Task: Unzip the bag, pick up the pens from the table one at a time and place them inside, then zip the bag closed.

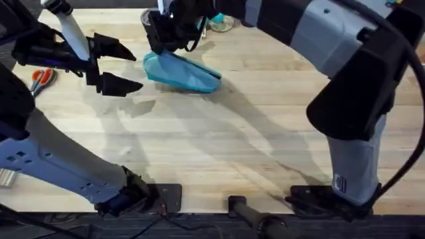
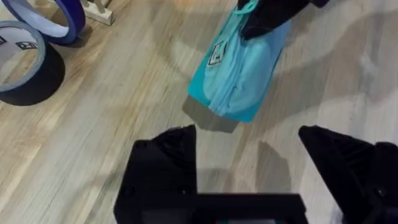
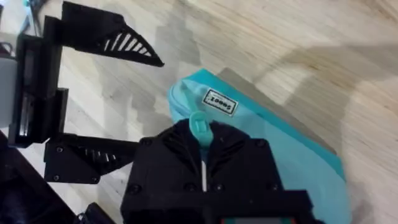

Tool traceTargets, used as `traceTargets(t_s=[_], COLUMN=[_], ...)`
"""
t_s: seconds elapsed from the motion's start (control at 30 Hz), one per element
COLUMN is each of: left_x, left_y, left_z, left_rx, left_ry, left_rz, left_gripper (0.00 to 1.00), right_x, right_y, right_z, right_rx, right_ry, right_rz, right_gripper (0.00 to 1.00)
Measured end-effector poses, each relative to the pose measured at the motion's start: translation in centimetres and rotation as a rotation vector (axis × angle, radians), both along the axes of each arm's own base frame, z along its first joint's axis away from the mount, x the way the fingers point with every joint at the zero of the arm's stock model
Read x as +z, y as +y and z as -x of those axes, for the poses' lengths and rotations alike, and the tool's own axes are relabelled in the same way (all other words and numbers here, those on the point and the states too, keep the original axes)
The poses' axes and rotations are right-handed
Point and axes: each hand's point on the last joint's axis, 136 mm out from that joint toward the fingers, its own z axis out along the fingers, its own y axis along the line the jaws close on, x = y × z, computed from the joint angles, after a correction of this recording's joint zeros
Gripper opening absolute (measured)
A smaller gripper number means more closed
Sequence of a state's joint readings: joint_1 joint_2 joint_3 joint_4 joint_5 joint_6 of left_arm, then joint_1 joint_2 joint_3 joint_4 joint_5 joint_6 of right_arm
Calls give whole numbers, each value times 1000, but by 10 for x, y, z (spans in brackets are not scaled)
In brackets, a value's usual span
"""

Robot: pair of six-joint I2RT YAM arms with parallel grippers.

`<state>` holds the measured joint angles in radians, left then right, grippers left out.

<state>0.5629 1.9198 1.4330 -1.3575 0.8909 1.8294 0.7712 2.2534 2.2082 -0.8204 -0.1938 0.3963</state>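
Bag [image 1: 180, 72]: on the table [image 1: 219, 146], at 11 o'clock.
My right pincer [image 3: 200, 134]: clenched on its zipper pull [image 3: 199, 126].
My left pincer [image 1: 116, 65]: released, beside it.

Light blue pouch on the wooden table

The bag [image 1: 180, 72] is a soft, light blue fabric pouch, long with rounded ends, lying slantwise on the far middle part of the table [image 1: 219, 146]. A small white label [image 3: 221, 102] sits on its side near one end. A pale teal zipper pull [image 3: 200, 126] shows at that same end, and there the bag [image 3: 298, 162] looks lifted slightly off the wood.
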Motion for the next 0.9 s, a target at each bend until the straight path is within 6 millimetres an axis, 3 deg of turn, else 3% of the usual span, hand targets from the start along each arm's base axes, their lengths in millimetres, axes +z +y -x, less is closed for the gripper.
traceTargets(t_s=[0.67,0.77,0.8,0.9], left_x=[0,0,0,0], left_y=[0,0,0,0], left_z=[0,0,0,0], left_rx=[0,0,0,0], left_ry=[0,0,0,0], left_rz=[0,0,0,0], left_gripper=[995,995,995,995], right_x=[4,13,27,40], right_y=[-3,-6,-11,-15], right_z=[3,3,1,-1], right_rx=[3,-2,-11,-19], right_ry=[1,-8,-29,-46], right_rz=[5,0,-15,-32], right_gripper=[32,32,32,32])
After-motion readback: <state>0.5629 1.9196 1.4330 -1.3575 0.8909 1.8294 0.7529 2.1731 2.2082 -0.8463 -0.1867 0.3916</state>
